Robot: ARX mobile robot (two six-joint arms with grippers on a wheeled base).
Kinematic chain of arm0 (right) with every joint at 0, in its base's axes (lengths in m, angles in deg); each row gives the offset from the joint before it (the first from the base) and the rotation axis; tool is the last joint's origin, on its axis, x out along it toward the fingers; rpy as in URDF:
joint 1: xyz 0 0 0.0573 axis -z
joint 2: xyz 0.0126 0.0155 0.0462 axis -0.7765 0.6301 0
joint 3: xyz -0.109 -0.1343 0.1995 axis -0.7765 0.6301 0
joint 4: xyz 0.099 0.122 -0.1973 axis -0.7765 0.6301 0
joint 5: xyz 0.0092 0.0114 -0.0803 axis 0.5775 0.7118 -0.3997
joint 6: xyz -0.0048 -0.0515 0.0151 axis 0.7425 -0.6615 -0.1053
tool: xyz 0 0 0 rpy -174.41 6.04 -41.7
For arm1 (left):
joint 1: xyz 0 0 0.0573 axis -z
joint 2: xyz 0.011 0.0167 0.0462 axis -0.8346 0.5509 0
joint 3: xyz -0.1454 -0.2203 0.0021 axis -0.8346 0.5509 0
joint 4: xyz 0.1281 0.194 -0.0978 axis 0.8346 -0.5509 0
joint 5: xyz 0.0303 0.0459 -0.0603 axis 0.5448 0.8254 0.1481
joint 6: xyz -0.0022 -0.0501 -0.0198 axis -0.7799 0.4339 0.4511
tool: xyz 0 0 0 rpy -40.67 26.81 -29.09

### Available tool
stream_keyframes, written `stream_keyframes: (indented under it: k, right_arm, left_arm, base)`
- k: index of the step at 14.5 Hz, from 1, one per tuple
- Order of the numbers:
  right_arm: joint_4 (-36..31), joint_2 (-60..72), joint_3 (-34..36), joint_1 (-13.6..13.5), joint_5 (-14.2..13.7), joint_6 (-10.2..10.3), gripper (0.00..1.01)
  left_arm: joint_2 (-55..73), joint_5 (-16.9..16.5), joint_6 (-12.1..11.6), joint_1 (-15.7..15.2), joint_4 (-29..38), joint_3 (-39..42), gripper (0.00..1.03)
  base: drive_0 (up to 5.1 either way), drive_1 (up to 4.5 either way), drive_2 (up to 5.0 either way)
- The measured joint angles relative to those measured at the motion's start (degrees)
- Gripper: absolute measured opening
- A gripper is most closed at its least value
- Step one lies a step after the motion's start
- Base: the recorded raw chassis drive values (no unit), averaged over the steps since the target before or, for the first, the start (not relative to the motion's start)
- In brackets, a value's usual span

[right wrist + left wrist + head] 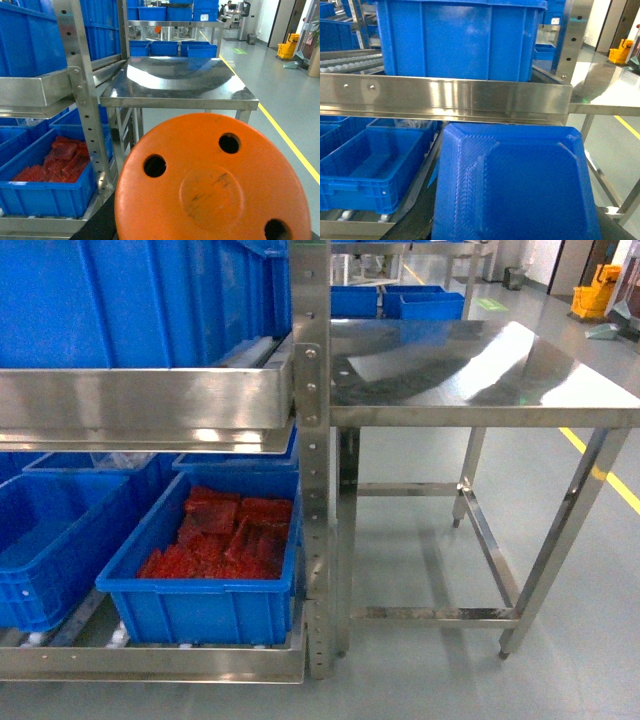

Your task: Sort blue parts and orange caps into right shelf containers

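A blue part fills the left wrist view and an orange cap fills the right one; neither gripper's jaws can be seen. Left of the steel table, a shelf crate holds red pieces.

Orange cap fills foreground; steel table behind; blue crate holds red parts.

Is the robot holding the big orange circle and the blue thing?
Probably. The orange cap fills the right wrist view, the blue part the left wrist view. Neither tool shows, so where each is held cannot be told.
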Motion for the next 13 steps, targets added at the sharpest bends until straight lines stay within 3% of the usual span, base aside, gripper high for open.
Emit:
stream_keyframes:
  k: [12,13]
  right_arm:
    - [-0.24,0.0,0.0,0.0,0.0,-0.02,0.45]
    - [-0.24,0.0,0.0,0.0,0.02,-0.02,0.45]
  left_arm:
    - [0.0,0.07,0.02,0.0,0.04,0.0,0.42]
    - [0.0,0.04,0.02,0.0,0.02,0.0,0.42]
  base:
    - [-0.1,4.07,-4.2]
    - [-5.2,2.3,2.3]
